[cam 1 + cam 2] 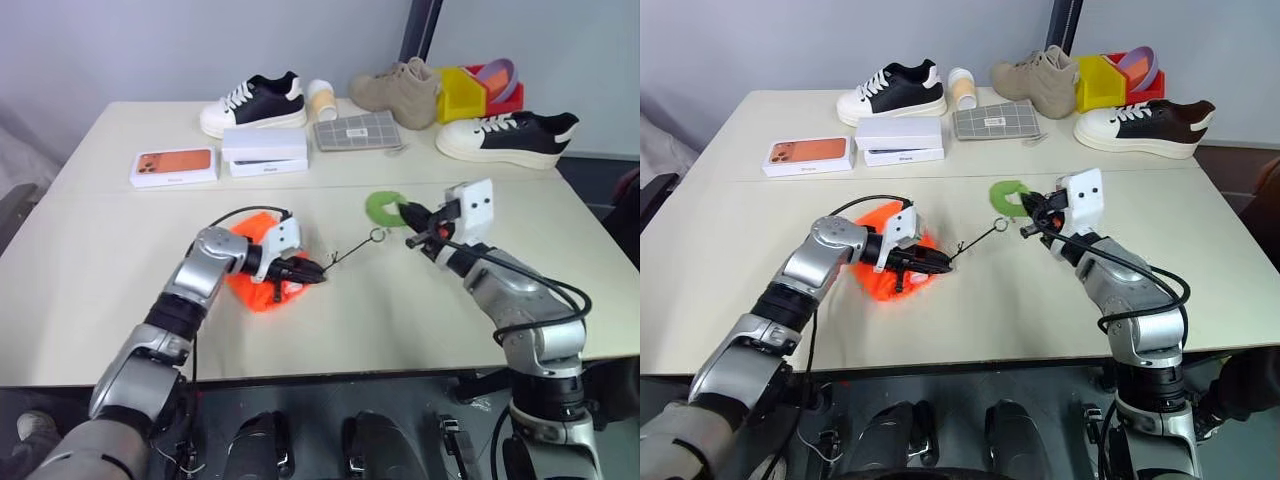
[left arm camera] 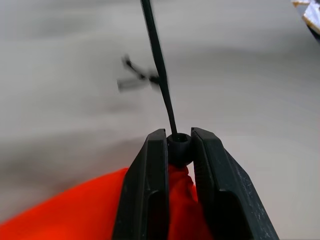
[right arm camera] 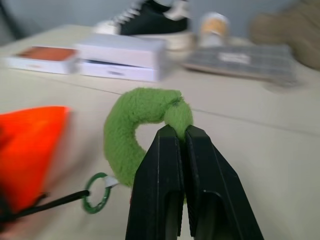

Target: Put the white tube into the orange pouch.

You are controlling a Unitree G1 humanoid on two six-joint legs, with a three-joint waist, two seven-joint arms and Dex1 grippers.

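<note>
The orange pouch lies crumpled on the table's near left. My left gripper is shut on the black cord stopper at the pouch's mouth. The dark drawstring cord runs taut from there to a small green ring. That ring hangs from a fuzzy green loop, and my right gripper is shut on the loop, held well above the table at centre right. The white tube is out of view.
At the back stand a phone box with an orange picture, stacked white boxes, a black-and-white sneaker, a cream cup, a grey checked case, a tan shoe, yellow and red bins and another sneaker.
</note>
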